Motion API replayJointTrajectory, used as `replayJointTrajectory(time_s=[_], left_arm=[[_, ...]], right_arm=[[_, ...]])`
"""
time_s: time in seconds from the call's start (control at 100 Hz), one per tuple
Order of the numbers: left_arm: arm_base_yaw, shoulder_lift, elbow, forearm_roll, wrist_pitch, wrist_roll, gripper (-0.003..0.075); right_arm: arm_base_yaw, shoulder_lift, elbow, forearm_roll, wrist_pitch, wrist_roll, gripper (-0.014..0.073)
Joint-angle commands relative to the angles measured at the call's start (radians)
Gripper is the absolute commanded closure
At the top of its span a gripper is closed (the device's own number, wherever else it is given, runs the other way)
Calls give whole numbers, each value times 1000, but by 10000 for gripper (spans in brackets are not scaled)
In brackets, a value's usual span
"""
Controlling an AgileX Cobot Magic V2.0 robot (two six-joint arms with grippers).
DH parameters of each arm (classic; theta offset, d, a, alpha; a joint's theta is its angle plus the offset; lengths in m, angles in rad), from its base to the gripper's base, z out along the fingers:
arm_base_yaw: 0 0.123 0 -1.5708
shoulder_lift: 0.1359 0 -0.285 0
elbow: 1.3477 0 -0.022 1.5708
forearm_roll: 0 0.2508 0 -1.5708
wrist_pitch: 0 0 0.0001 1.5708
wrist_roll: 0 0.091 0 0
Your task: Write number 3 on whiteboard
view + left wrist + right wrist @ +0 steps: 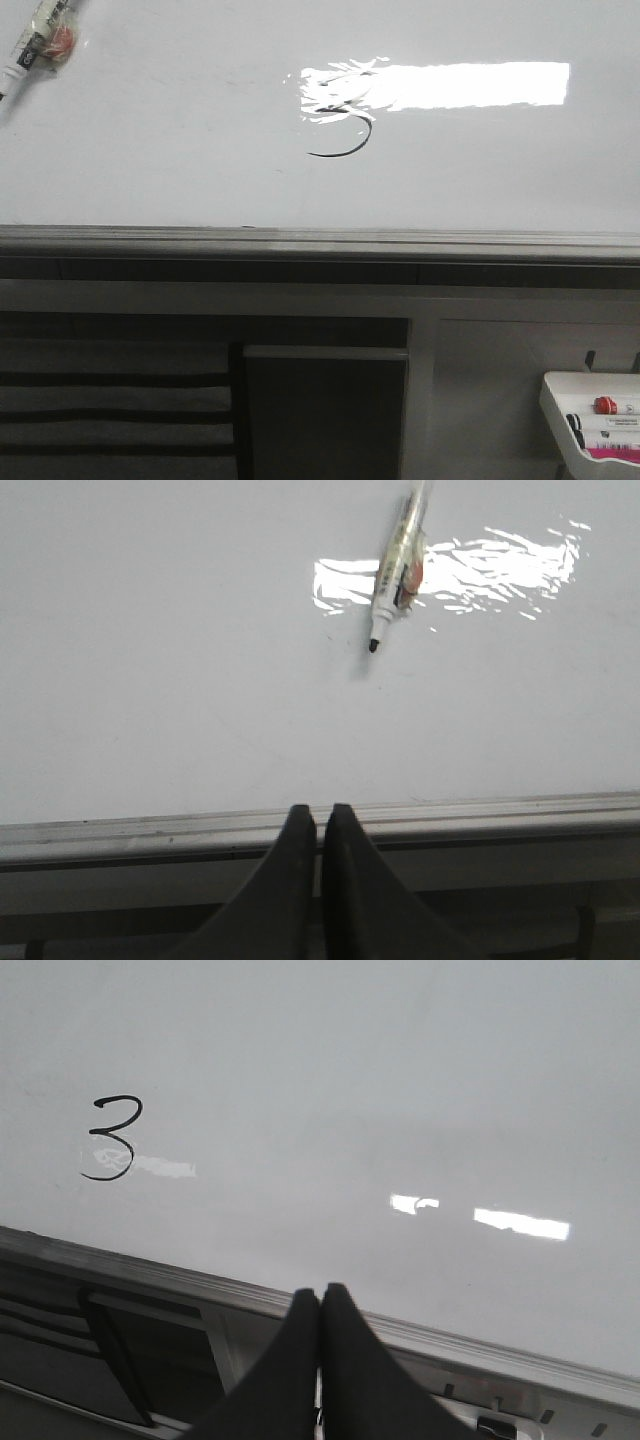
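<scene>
Front view: marker [40, 45] lying on whiteboard [150, 150], well apart from number 3 [345, 140]; marker tray [590, 420] below. Both wrists' fingers [322, 825] [320, 1305] pressed together, empty, off board edge.

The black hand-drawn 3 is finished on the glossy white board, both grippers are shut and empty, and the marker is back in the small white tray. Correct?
Not quite: the uncapped white marker lies on the glossy white whiteboard, not in the tray, as the left wrist view shows. The black hand-drawn number 3 is complete, and the left gripper and right gripper have shut, empty jaws.
</scene>
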Motion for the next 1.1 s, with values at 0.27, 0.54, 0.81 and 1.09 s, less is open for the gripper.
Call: replayJointTrajectory(time_s=[0.27, 0.54, 0.81, 1.09], left_arm=[[-7, -31, 4, 471, -96, -457, 739], [-7, -31, 4, 531, -96, -531, 739], [-7, -31, 4, 531, -96, -531, 739], [-7, -31, 4, 531, -96, -531, 739]], right_arm=[[-5, 10, -22, -35, -66, 2, 673], [-5, 10, -22, -35, -66, 2, 673], [-5, 10, -22, -35, -66, 2, 673], [-5, 10, -22, -37, -66, 2, 673]])
